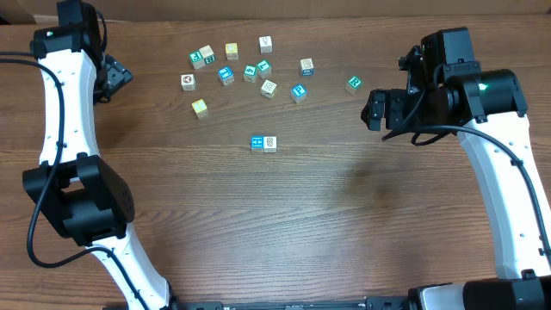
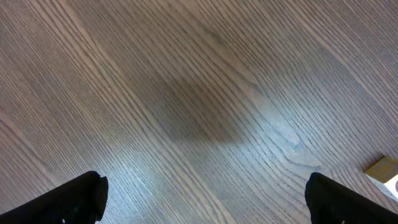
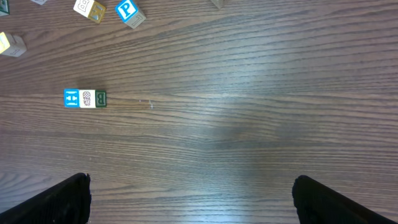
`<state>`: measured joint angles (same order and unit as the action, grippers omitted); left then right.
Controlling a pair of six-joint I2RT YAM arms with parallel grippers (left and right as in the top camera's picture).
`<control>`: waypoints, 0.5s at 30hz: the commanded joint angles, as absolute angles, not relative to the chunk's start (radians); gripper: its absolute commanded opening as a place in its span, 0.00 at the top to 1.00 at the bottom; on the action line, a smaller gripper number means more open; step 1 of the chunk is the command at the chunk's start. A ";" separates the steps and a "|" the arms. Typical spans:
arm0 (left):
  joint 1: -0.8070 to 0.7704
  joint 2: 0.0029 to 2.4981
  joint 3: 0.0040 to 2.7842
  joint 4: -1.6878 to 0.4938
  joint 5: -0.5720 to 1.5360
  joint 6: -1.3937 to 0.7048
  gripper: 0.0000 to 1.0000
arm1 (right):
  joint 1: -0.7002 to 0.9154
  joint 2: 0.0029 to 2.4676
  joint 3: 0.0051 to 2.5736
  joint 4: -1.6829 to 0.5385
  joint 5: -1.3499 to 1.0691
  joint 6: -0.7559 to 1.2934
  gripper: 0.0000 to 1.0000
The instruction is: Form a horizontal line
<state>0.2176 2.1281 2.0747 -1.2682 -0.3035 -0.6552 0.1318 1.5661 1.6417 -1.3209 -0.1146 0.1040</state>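
A short row of two touching cubes lies mid-table: a blue-faced cube [image 1: 257,143] and a white cube with a grey picture [image 1: 270,143]. The right wrist view shows them too, the blue one [image 3: 72,98] and the white one [image 3: 87,99], whose side face carries a green letter. A blue letter P cube [image 1: 299,92] [image 3: 129,10] and a teal-green cube [image 1: 354,83] lie loose farther back. My left gripper [image 1: 116,79] is open and empty at the far left. My right gripper [image 1: 376,109] is open and empty, right of the row.
Several loose cubes [image 1: 228,71] lie scattered behind the row, among them a yellow-green one [image 1: 200,108] and white ones [image 1: 188,82]. One pale cube [image 2: 385,173] shows at the right edge of the left wrist view. The table is brown wood.
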 commanded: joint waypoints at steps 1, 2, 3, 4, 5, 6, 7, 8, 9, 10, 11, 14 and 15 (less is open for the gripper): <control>0.215 2.121 2.081 -1.270 -0.314 -0.651 0.00 | 0.136 1.566 1.635 -1.316 -0.109 0.099 0.00; 0.215 2.121 2.081 -1.270 -0.314 -0.651 0.00 | 0.136 1.566 1.635 -1.316 -0.118 0.101 0.00; 0.215 2.121 2.081 -1.270 -0.314 -0.651 0.00 | 0.136 1.566 1.635 -1.316 -0.126 0.100 0.00; 0.215 2.121 2.081 -1.270 -0.314 -0.651 0.00 | 0.136 1.566 1.635 -1.316 -0.130 0.100 0.00; 0.215 2.121 2.081 -1.270 -0.314 -0.651 0.01 | 0.136 1.566 1.635 -1.316 -0.132 0.100 0.00; 0.215 2.121 2.081 -1.270 -0.314 -0.651 0.00 | 0.136 1.566 1.635 -1.316 -0.131 0.100 0.04; 0.215 2.121 2.081 -1.270 -0.314 -0.651 0.00 | 0.136 1.566 1.635 -1.316 -0.131 0.100 0.10; 0.215 2.121 2.081 -1.270 -0.314 -0.651 0.00 | 0.136 1.566 1.635 -1.316 -0.130 0.100 0.15; 0.215 2.121 2.081 -1.270 -0.314 -0.651 0.00 | 0.136 1.566 1.635 -1.316 -0.126 0.100 0.23; 0.215 2.121 2.081 -1.270 -0.314 -0.651 0.00 | 0.136 1.566 1.635 -1.316 -0.124 0.100 0.36; 0.215 2.121 2.081 -1.270 -0.314 -0.651 0.00 | 0.136 1.566 1.635 -1.316 -0.124 0.100 0.50; 0.215 2.121 2.081 -1.270 -0.314 -0.651 0.00 | 0.136 1.566 1.635 -1.316 -0.124 0.100 0.75; 0.215 2.121 2.081 -1.270 -0.314 -0.651 0.00 | 0.136 1.566 1.635 -1.316 -0.124 0.100 0.75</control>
<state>0.2176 2.1281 2.0747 -1.2682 -0.3035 -0.6548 0.1318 1.5661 1.6417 -1.3205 -0.1249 0.1043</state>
